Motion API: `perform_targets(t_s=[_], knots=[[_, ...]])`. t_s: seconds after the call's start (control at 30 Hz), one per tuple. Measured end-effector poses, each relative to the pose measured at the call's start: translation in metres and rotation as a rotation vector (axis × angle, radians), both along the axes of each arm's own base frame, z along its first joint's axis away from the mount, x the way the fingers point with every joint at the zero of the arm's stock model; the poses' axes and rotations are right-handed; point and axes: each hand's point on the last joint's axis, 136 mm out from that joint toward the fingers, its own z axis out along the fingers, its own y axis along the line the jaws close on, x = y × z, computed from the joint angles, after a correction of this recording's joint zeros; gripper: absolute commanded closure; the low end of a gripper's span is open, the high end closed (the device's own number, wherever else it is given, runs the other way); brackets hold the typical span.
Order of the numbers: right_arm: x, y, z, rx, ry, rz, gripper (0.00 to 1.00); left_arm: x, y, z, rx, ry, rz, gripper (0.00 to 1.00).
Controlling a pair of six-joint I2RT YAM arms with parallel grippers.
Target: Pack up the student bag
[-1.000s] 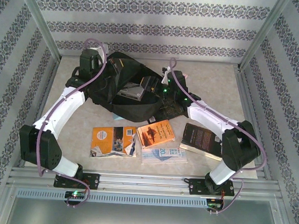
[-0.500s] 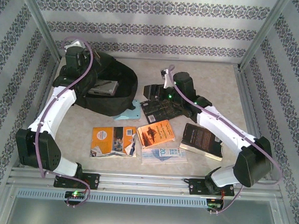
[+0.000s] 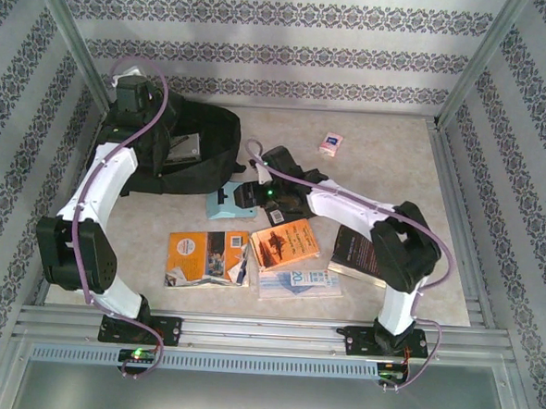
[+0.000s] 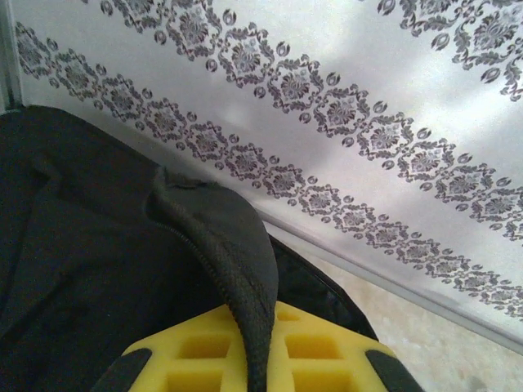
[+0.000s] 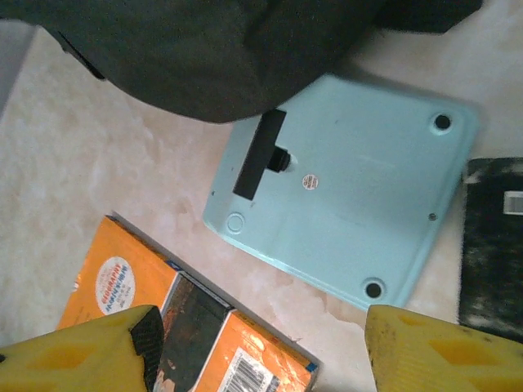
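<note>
my left arm [image 3: 103, 180] reaches far left, left gripper [image 4: 257, 359] clamped on a fold of the student bag [image 4: 82, 269]. my right arm [image 3: 347, 204] folds toward centre, right gripper [image 5: 261, 351] facing down, jaws apart.

The student bag [image 3: 217, 136] is black (walls [image 3: 282, 57]: grey floral stripes).

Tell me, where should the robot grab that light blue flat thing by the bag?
Probably from straight above, pinching two opposite edges of the light blue flat thing at the end away from the bag. It lies flat, feet side up, so only its thin edges offer a hold, and the bag hides one corner. The open right tool hangs near it.
</note>
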Motion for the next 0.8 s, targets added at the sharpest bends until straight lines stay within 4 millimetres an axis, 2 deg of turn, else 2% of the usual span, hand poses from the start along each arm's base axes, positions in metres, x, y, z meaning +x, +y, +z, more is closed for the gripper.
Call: perform_targets(t_s=[0.1, 0.17, 0.37, 0.47, 0.7, 0.8], knots=[[0.000, 0.009, -0.021, -0.037, 0.047, -0.011, 0.39, 0.005, -0.009, -0.012, -0.027, 0.024, -0.045, 0.76], [0.002, 0.010, -0.035, -0.074, 0.075, -0.035, 0.38, 0.008, -0.016, -0.025, -0.055, 0.049, -0.078, 0.59], [0.005, -0.006, -0.072, -0.201, 0.126, -0.131, 0.32, -0.009, -0.032, -0.063, -0.158, 0.132, -0.126, 0.35], [0.009, -0.010, -0.083, -0.236, 0.141, -0.164, 0.27, -0.030, -0.039, -0.066, -0.207, 0.135, -0.146, 0.30], [0.032, -0.014, -0.080, -0.234, 0.123, -0.231, 0.21, -0.096, -0.055, -0.053, -0.242, 0.089, -0.193, 0.29], [0.047, -0.022, -0.081, -0.243, 0.117, -0.266, 0.20, -0.117, -0.072, -0.057, -0.242, 0.094, -0.239, 0.29]])
